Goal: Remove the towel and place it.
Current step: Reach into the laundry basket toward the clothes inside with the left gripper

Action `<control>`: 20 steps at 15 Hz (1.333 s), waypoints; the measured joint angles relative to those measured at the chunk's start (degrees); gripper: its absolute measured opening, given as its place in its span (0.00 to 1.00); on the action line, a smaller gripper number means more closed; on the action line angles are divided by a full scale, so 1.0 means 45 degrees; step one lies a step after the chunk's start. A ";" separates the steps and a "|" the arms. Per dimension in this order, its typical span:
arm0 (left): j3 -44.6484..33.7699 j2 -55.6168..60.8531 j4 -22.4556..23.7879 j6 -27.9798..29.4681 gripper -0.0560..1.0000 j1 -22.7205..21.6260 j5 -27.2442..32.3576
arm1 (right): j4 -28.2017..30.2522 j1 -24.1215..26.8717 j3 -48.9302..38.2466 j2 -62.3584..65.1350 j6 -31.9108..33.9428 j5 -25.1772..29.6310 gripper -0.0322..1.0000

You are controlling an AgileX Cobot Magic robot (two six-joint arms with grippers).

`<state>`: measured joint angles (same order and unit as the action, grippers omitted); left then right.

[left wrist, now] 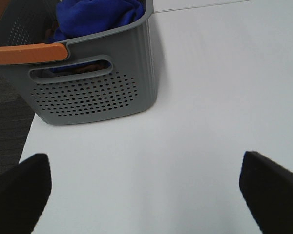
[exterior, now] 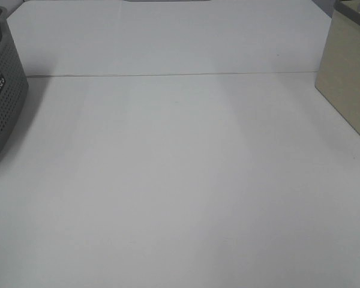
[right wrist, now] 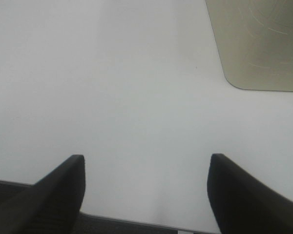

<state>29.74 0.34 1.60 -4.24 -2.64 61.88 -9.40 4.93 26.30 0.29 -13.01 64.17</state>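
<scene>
The towel (left wrist: 95,17) is a royal-blue plush heap lying inside a grey perforated basket (left wrist: 93,92) with an orange handle (left wrist: 29,52). My left gripper (left wrist: 144,187) hovers over the white table some way short of the basket, its two black fingers spread wide with nothing between them. My right gripper (right wrist: 145,190) is open too, over bare table near its front edge. In the exterior high view only the basket's side (exterior: 3,96) shows at the left edge; the towel and both grippers are out of that view.
A beige box (exterior: 348,78) stands at the right edge of the white table (exterior: 180,180); its beige face (right wrist: 259,44) shows in the right wrist view. A seam (exterior: 168,75) runs across the table's far part. Dark floor (left wrist: 5,122) lies beside the table's edge near the basket.
</scene>
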 joint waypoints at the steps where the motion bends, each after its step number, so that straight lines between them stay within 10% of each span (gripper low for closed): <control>1: 0.0000 0.0000 0.0102 -0.0013 0.99 0.0000 0.0000 | 0.0000 0.0000 0.0000 0.0000 0.0000 0.0000 0.71; 6: 0.2024 -0.2483 0.0306 -0.1566 0.99 0.0000 0.1426 | 0.0000 0.0000 0.0000 0.0000 0.0000 0.0000 0.71; 13: 0.7576 -0.9384 0.0497 -0.7385 0.99 0.0242 0.1732 | 0.0000 0.0000 0.0000 0.0000 0.0000 0.0000 0.71; 20: 1.3700 -1.7800 0.3247 -1.0632 0.97 0.0280 0.1706 | 0.0000 0.0000 0.0000 0.0000 0.0000 0.0000 0.71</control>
<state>91.39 -79.76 16.21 -52.08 -1.38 69.56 -9.40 4.93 26.30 0.29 -13.01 64.17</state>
